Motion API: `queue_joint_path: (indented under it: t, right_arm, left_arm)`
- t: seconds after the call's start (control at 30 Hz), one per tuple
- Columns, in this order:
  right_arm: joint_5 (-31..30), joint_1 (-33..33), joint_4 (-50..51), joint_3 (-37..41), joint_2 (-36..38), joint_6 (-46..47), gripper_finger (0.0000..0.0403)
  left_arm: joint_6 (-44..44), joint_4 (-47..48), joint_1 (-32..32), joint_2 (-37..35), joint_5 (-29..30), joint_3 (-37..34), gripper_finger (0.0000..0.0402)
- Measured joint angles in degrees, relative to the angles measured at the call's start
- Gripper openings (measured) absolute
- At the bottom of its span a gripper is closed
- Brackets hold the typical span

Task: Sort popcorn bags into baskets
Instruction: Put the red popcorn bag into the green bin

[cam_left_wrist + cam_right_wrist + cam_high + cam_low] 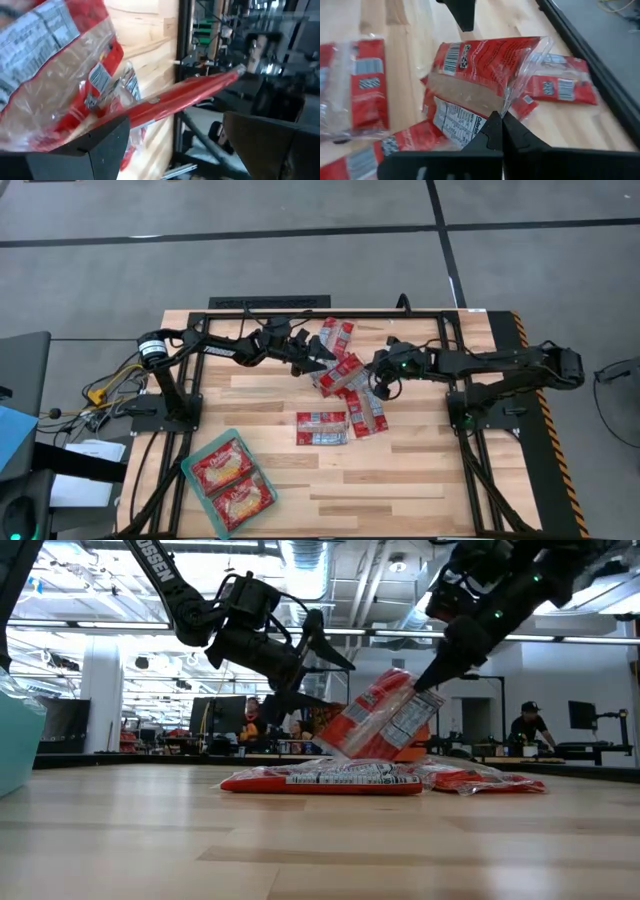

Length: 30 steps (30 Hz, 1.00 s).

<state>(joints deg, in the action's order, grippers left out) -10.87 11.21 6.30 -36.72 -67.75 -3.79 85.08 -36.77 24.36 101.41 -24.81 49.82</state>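
My right gripper [501, 117] is shut on one red popcorn bag [340, 372], which shows tilted above the table in the low view [385, 720]. My left gripper [318, 360] is open beside the bag's far-left end. Its fingers [102, 145] stand on either side of the bag's red edge [190, 92] without plainly touching it. Several more bags lie flat on the table under and around the held one [321, 427] [337, 335]. The teal tray [193, 483] sits near the table's near-left corner with two squarish packets [232, 480] lying in it. My right gripper pinches the bag's clear sealed end [516, 97] between its two shut fingers, coming slanting down from the table's right. The bag is raised and tilted, printed back toward the wrist camera. Its lower end [340, 745] hangs close over the packets on the table; whether it touches them I cannot tell.
A black frame [330, 310] runs along the table's far edge and down both sides by the arm bases. Bare wood [400, 480] lies between the pile and the near edge, right of the tray. People show in the room behind [527, 725].
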Motion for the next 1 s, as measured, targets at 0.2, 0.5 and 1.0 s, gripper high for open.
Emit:
queue_joint_path:
  t: [0.2,0.5,1.0]
  right_arm:
    - [-7.65,-2.34,4.2,-2.13,-1.01,-2.91,0.0007]
    - [-11.96,-4.09,3.84,-2.22,-0.68,-4.22,0.0006]
    - [-15.19,-5.6,2.85,-2.22,-0.7,-7.23,0.0013]
  left_arm:
    - [11.23,-0.18,0.0,0.0,-0.79,0.0,0.0307]
    - [26.62,0.21,-1.14,0.0,5.37,0.0,0.0307]
    - [46.85,0.22,-7.8,0.0,12.7,-0.01,0.0307]
